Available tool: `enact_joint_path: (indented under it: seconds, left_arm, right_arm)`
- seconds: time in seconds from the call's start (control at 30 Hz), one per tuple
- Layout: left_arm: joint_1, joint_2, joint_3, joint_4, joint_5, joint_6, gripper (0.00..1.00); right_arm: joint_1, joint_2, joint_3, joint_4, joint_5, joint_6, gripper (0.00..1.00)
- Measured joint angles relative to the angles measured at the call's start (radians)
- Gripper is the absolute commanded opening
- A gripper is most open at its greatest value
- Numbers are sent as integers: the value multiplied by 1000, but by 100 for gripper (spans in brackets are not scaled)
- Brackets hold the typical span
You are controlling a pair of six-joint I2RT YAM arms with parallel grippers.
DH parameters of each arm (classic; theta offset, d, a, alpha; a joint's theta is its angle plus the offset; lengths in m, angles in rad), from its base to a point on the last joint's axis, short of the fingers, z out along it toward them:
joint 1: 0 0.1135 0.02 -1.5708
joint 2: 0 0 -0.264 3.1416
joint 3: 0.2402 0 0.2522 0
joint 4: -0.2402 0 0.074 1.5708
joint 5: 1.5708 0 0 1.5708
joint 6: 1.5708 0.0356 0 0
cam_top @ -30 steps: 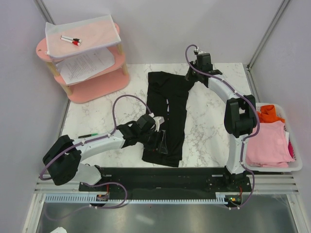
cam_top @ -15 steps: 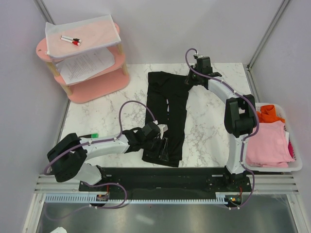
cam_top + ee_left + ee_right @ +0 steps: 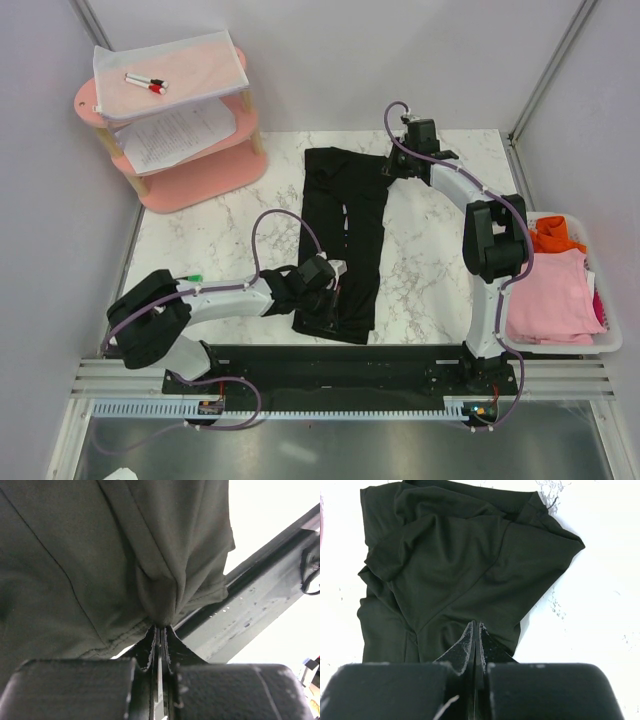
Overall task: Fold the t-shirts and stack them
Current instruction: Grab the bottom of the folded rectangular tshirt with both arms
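No text can be read anywhere. The nearest thing to it is the printed paper sheet point(image 3: 178, 133) on the pink shelf point(image 3: 205, 178), far to the left of the right claw point(image 3: 393, 165) and well beyond the left claw point(image 3: 328, 300). It carries lines of print, all too small to read. Two markers point(image 3: 146, 82) lie on the shelf's top tier, further from both claws, and their barrel labels are illegible. The black trousers are pinched in both claws. In both wrist views the cloth just ahead of the fingertips is plain fabric, seams and hem only.
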Motion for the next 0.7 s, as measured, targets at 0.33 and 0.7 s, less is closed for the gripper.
enact_joint_path:
  seconds: [0.33,0.7]
  left_arm:
    - [0,-172,1,-14,-5,-27,2]
    - [-2,-172,-76,-31,-5,-77,2]
  right_arm:
    - [-1,7,-5,5,-21,4,1]
    - [-1,17,-63,6,-37,10,1]
